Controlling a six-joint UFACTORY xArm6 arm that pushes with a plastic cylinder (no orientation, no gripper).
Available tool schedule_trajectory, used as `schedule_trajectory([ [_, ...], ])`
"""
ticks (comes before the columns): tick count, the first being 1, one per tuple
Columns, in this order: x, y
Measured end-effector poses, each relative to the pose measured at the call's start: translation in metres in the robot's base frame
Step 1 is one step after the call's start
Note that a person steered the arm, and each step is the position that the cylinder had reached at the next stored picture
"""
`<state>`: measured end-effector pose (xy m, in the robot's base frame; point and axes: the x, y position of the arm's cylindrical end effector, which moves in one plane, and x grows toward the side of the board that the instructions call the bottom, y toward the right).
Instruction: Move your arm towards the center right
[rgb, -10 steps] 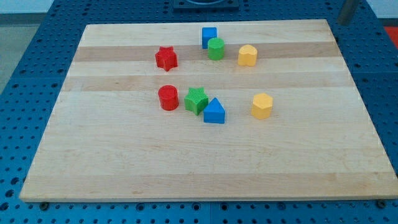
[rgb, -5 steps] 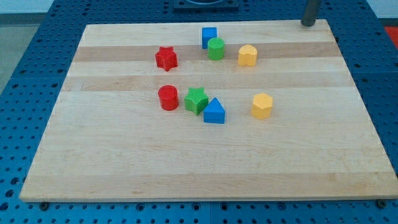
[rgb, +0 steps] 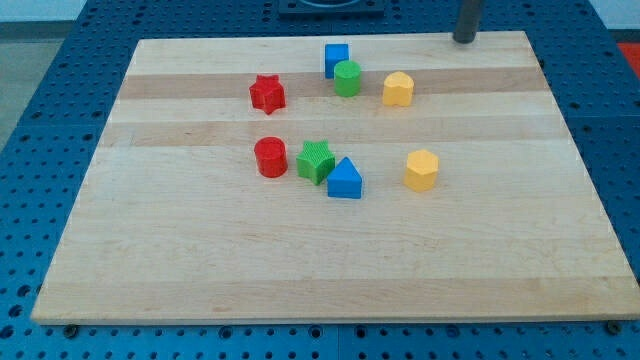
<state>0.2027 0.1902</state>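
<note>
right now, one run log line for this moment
my tip: board's top edge, right of centre | touching no block | nearest: yellow block | goal: centre right, not reached

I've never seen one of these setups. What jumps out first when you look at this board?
Bright blocks on a pale wooden board: near the view's top a blue cube, green cylinder, yellow block and red star. Mid-board, a red cylinder, green star and blue triangle cluster, another yellow block to their right. My tip, a dark rod, stands at the top edge, touching none.

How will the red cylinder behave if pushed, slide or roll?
The red cylinder stands upright on its flat end, so it probably slides rather than rolls. Its squat shape makes tipping unlikely. The green star sits close on the view's right, so a rightward push would likely hit it.
</note>
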Motion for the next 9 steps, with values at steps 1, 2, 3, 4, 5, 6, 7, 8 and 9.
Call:
schedule_trajectory([
  [1, 0.000, -0.013],
  [2, 0.012, -0.011],
  [3, 0.037, -0.009],
  [4, 0.065, -0.009],
  [5, 0.091, -0.009],
  [6, 0.116, -0.009],
  [7, 0.135, -0.009],
  [8, 0.140, -0.009],
  [9, 0.140, -0.009],
])
